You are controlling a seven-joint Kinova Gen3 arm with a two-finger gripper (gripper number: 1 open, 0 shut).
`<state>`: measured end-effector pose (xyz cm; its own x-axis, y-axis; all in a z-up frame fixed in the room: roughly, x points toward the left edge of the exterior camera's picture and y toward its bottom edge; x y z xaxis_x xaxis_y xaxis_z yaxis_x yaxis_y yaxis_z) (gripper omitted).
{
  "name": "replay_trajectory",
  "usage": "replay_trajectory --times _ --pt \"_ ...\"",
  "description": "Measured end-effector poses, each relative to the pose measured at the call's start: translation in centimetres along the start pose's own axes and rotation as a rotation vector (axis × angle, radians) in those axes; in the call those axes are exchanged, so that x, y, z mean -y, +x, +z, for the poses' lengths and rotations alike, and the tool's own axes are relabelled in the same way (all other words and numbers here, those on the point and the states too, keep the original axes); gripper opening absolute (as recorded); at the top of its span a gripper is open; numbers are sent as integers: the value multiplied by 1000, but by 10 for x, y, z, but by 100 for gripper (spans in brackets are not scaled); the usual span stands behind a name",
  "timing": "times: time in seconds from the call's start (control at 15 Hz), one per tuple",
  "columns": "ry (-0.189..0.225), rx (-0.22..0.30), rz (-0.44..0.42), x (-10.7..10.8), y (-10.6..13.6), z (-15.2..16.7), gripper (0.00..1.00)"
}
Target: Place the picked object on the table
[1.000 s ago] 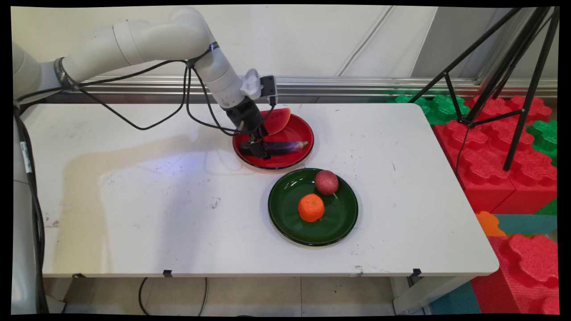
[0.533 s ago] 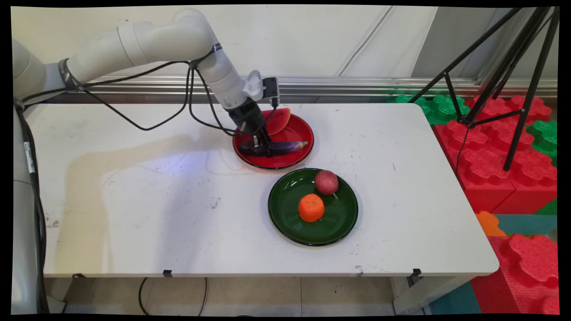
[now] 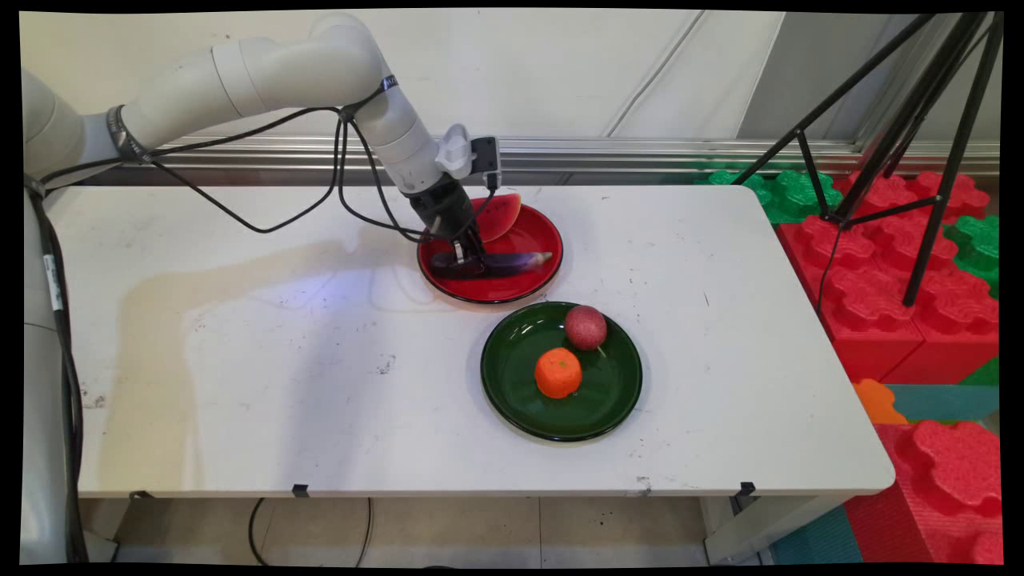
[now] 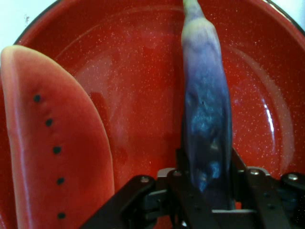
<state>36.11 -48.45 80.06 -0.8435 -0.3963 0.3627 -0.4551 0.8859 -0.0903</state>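
In the main view, the gripper [image 3: 466,264] is low over the red plate [image 3: 528,236] on the white desk [image 3: 320,360], its fingers closed on the thick dark end of the eggplant [image 3: 512,261]. The eggplant lies flat in the plate, its long axis left to right, thin pale tip to the right. A watermelon slice [image 3: 500,214] leans behind it. Nearer, a green plate [image 3: 512,384] holds an orange [image 3: 558,372] and a red fruit [image 3: 586,326].

In the hand view, the eggplant [image 4: 206,109] runs straight away from the gripper [image 4: 206,191], with the watermelon slice [image 4: 52,138] beside it.
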Motion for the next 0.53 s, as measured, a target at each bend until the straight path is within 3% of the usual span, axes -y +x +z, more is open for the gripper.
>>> replay_trajectory --times 0.53 --pt "25 -45 -22 1 1 -23 0"
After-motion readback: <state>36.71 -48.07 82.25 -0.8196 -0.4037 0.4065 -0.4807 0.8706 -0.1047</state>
